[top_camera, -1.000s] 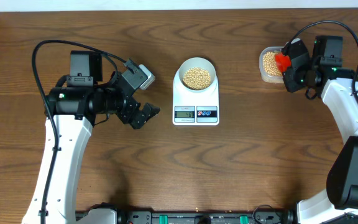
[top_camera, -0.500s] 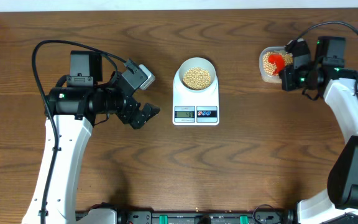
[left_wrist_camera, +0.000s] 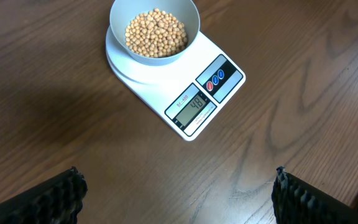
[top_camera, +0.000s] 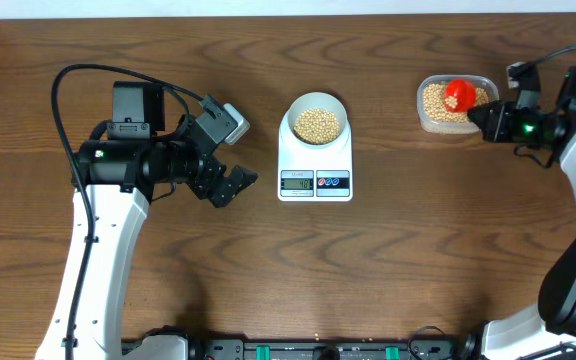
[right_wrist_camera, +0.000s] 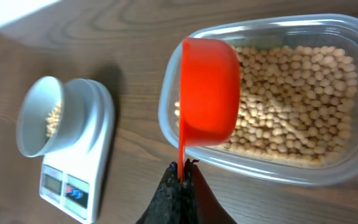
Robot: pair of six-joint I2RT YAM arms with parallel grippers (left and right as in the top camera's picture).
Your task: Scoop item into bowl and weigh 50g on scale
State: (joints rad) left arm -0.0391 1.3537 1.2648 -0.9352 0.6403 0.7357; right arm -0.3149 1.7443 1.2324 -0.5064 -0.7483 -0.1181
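Both jaws of the right gripper (right_wrist_camera: 180, 180) clamp the handle of the red scoop (right_wrist_camera: 209, 93); ahead, its cup hides some beans (right_wrist_camera: 291, 106) in the tub (right_wrist_camera: 272, 169). The left gripper (left_wrist_camera: 178, 193) gapes wide, its fingertips (left_wrist_camera: 55, 196) in view.

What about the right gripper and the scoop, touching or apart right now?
Touching. The right wrist view shows the right gripper shut on the thin handle of the scoop, with both fingers pressed against it.

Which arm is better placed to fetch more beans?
Right: the right gripper is shut on the red scoop, over the tub of beans. The left gripper is open, empty, beside the scale.
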